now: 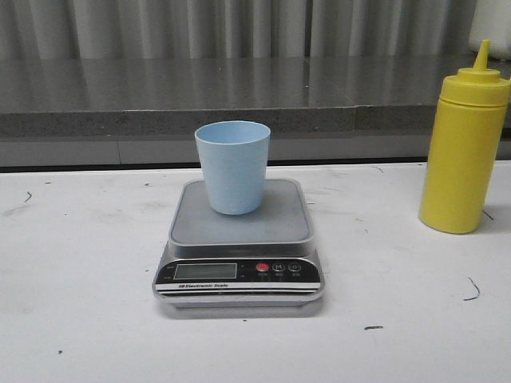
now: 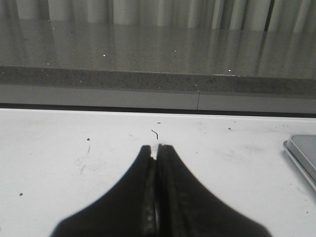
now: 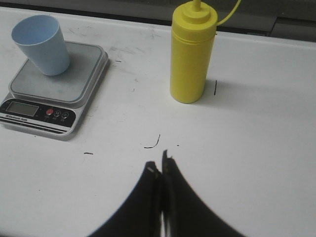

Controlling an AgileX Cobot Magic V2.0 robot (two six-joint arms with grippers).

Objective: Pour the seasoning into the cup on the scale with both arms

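Observation:
The pale blue cup (image 1: 233, 166) stands upright on the steel platform of the silver-grey scale (image 1: 239, 239) at the table's middle. The yellow seasoning bottle (image 1: 465, 152) stands upright at the right, capped. In the right wrist view the cup (image 3: 42, 44), the scale (image 3: 54, 94) and the bottle (image 3: 191, 54) all show. My right gripper (image 3: 159, 165) is shut and empty, high over the table, short of the bottle. My left gripper (image 2: 157, 147) is shut and empty over bare table, with the scale's edge (image 2: 302, 150) off to one side. Neither gripper shows in the front view.
A grey stone ledge (image 1: 160, 100) runs along the table's far edge, with a pleated wall behind it. Small dark scuff marks (image 1: 473, 291) dot the white tabletop (image 1: 80, 319).

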